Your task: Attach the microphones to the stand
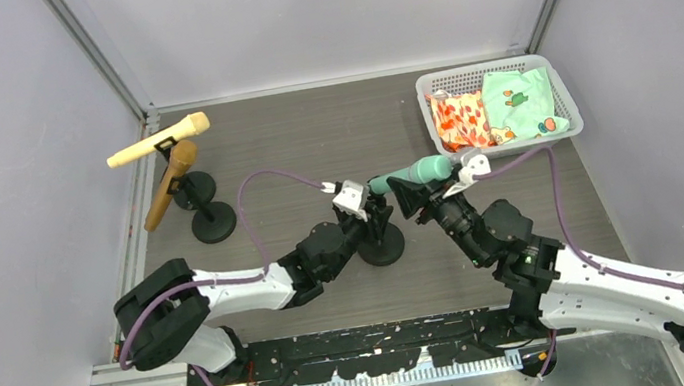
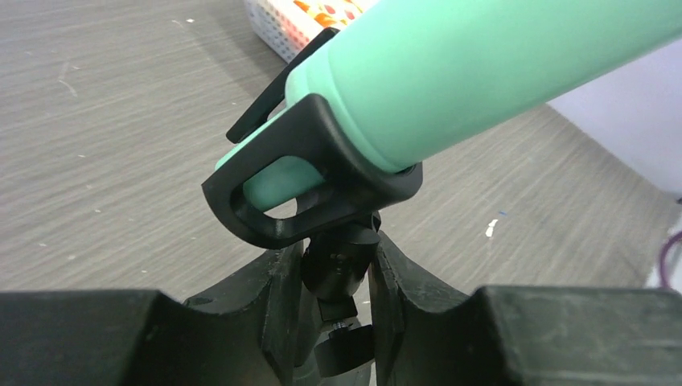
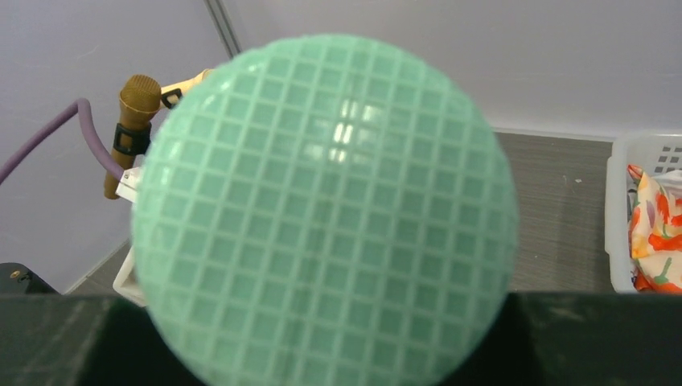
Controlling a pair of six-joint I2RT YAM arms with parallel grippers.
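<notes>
The mint-green microphone (image 1: 421,172) lies nearly level over the middle stand (image 1: 382,246), and my right gripper (image 1: 431,193) is shut on it near its head. Its handle (image 2: 482,72) runs through the stand's black clip (image 2: 281,217). My left gripper (image 2: 338,249) is shut on the stand's neck just under that clip; from above the gripper (image 1: 368,210) sits over the round base. The microphone's gridded head (image 3: 322,209) fills the right wrist view and hides that gripper's fingertips. The cream-yellow microphone (image 1: 159,140) and the golden-brown microphone (image 1: 170,182) sit in two stands at the far left.
The two left stands have round black bases (image 1: 194,188) (image 1: 214,223) near the left wall. A white basket (image 1: 555,87) holding patterned cloths stands at the back right. Purple cables loop from both wrists. The golden-brown microphone (image 3: 133,121) also shows in the right wrist view.
</notes>
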